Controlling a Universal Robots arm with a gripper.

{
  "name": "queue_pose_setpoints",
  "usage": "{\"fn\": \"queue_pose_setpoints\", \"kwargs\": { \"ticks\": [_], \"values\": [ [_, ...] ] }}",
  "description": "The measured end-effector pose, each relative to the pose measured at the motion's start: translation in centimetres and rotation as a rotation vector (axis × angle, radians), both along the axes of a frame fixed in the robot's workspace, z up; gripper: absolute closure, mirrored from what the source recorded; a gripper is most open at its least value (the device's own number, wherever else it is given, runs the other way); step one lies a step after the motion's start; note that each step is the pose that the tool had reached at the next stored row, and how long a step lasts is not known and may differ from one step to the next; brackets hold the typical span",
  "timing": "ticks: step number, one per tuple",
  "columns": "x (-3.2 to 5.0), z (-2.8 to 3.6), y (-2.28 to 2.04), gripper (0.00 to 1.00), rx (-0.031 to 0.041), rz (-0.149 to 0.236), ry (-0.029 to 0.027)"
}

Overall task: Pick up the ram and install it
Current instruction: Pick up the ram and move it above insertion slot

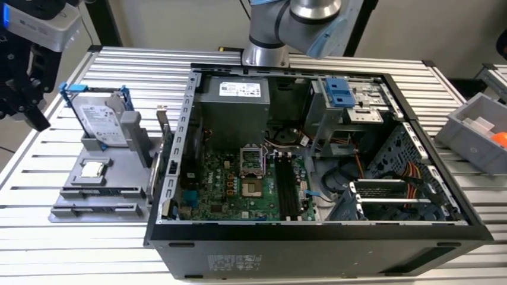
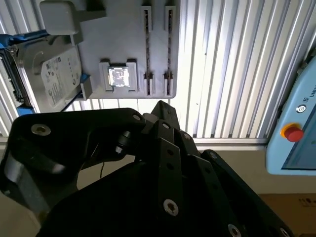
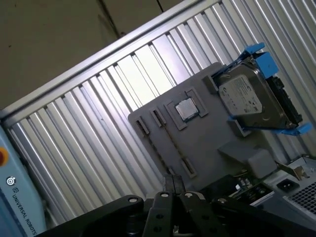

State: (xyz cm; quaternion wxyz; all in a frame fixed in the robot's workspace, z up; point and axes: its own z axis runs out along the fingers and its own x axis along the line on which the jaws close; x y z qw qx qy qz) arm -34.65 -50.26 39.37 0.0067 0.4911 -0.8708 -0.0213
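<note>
1. Gripper [image 2: 160, 104]: black linkage fingers drawn together to a single tip, closed, with nothing visible between them. It hangs above the holder plate [image 2: 123, 44], clear of it and touching none of its contents. In the exterior view it sits at [image 1: 37, 122], off the plate's edge towards the exterior view's left.
2. Ram [image 2: 147, 49]: thin dark strip seen edge-on, seated in a long narrow groove of the holder plate just beside the processor chip [image 2: 118, 76]. Its colour cannot be made out. A second, similar groove runs parallel on the side away from the chip.
3. Processor chip: small silver square lying flat in a square recess near the plate's middle.
4. Hard drive [image 2: 54, 74]: silver, in a blue-handled frame, propped tilted at the plate's end beyond the chip.
5. Worktop [image 1: 79, 249]: ribbed metal surface that carries the plate.
6. Computer case [image 1: 317, 234]: black, open on top, standing just beside the plate on the exterior view's right. Inside are a green motherboard [image 1: 230, 190] and black memory slots [image 1: 289, 190].
7. Grey bin [image 1: 475, 127]: on the far side of the case from the plate.
</note>
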Motion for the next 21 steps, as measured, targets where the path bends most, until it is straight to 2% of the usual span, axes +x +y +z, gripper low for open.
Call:
{"fn": "queue_pose_setpoints", "kwargs": {
  "ticks": [8, 17, 21],
  "values": [
    [0.36, -0.01, 0.00, 1.00, 0.0001, 0.028, 0.0051],
    [0.39, -0.01, 0.00, 1.00, 0.0001, 0.032, 0.0053],
    [0.41, -0.01, 0.00, 1.00, 0.0000, 0.058, 0.0052]
  ]
}}
